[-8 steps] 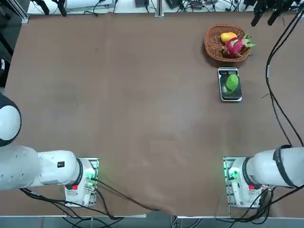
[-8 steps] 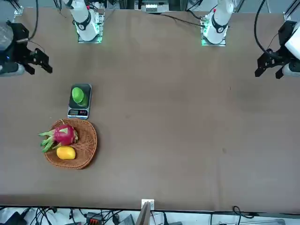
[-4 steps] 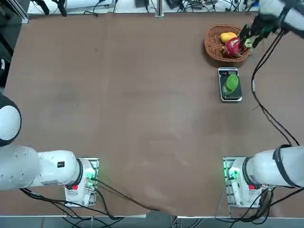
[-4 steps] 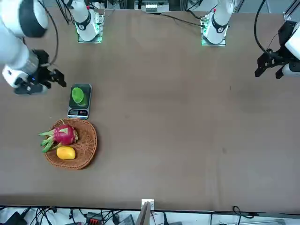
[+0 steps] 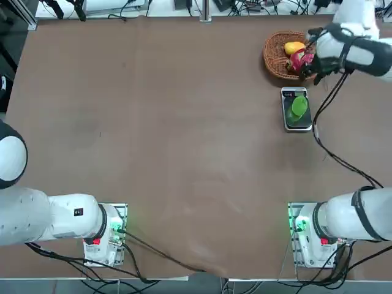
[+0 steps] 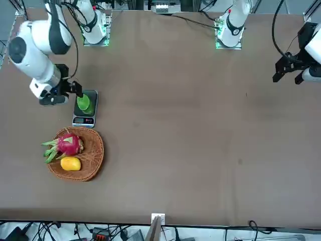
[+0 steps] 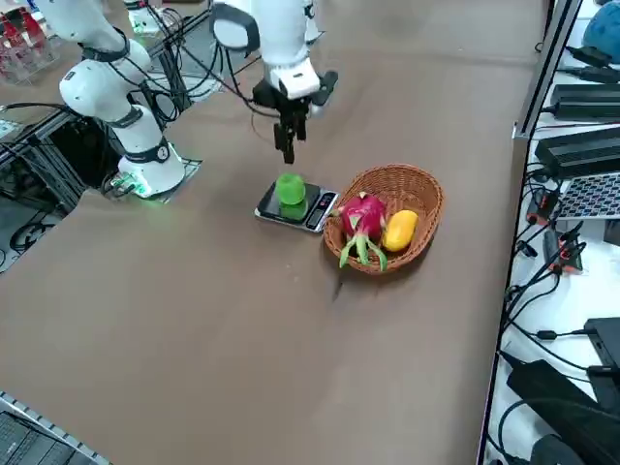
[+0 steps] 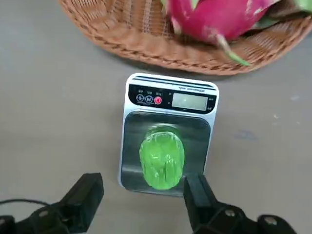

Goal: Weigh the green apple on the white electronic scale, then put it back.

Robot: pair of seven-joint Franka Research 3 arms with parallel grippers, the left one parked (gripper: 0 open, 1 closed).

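Basket: upper R of your top view, w/ dragon fruit (image 5: pixel 299 59) + yellow fruit (image 5: pixel 294 48) in it.
R gripper: your fingers (image 8: pixel 87 192) wide apart, nothing btwn; upper R of top view, nr scale.
Scale (image 8: pixel 127 168): just beside basket (image 5: pixel 268 56), upper R.
Green apple (image 8: pixel 162 160): on your scale's plate.

No word, brand or number can be read for certain. On the white electronic scale (image 8: pixel 121 161), taking its panel end as twelve o'clock, a round red button (image 8: pixel 157 100) at eleven o'clock carries a white power-style sign. Tiny print near the light display (image 8: pixel 189 101), at one o'clock, is too small to read.
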